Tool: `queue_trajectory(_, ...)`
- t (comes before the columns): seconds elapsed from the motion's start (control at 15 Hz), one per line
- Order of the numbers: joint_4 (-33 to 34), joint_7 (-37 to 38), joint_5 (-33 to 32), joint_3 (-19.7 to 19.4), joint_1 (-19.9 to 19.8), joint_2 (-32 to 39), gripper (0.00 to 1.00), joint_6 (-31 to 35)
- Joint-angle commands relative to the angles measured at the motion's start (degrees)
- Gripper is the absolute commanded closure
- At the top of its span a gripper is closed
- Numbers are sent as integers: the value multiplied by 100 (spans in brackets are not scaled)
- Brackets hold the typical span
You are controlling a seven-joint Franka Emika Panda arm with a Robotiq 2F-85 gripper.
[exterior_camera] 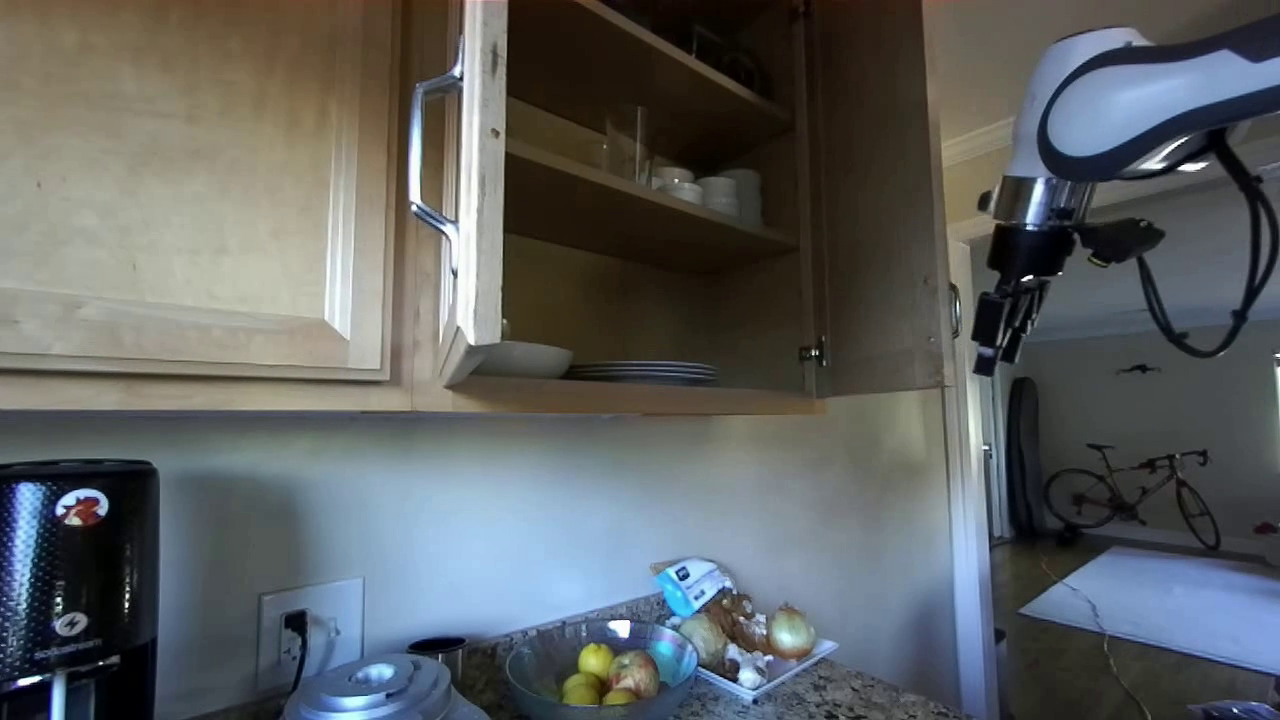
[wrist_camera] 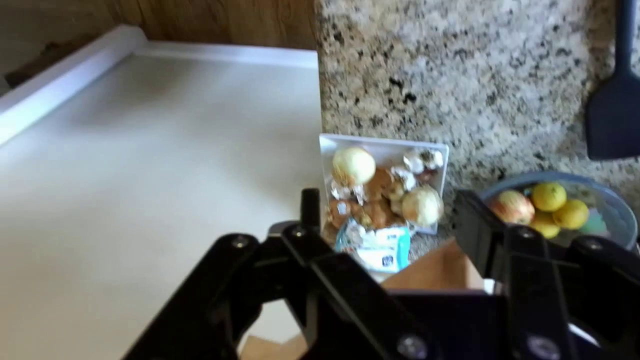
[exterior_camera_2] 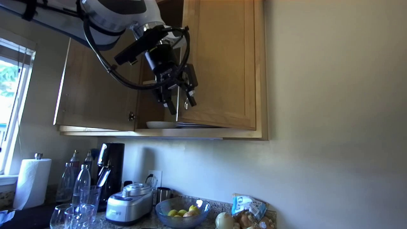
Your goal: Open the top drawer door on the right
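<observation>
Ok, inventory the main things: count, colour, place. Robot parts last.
Right cabinet door: one, honey wood, upper right, open
Left cabinet door: one, wood, upper left, open
Plates: several, pale, cabinet bottom
Dish: one, white, beside plates
Cups: several, white, middle shelf
Tall appliance: one, black, counter
Squat appliance: one, silver, counter
Glass bowl: one, bluish, counter
Fruit: several, yellow and reddish, glass bowl
Tray: one, white, counter
Onions: several, pale, tray
Bag: one, blue-white, tray end
Paper roll: one, white, near window
Bottles: several, clear, near paper roll
Spatula: one, dark, counter
Arm: one, mostly white, overhead
Gripper: one, black, open, beside right door
</observation>
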Motion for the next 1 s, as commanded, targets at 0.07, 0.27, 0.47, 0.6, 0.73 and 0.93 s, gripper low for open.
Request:
queue_trajectory(0.07,-452,-226,-243,19,196,-172,0,-1150)
queue_trajectory(0.27,-791,-172,293,155,631,-86,0,-1646)
queue_trajectory(0.47,-1047,-120,774,358,1047,82,0,-1757)
queue_trajectory(0.6,-1121,115,1012,505,1186,216,0,-1361)
queue_trajectory(0.73,-1108,315,1189,582,1210,328,0,-975)
queue_trajectory(0.93,-1028,411,1574,558,1231,502,0,-589)
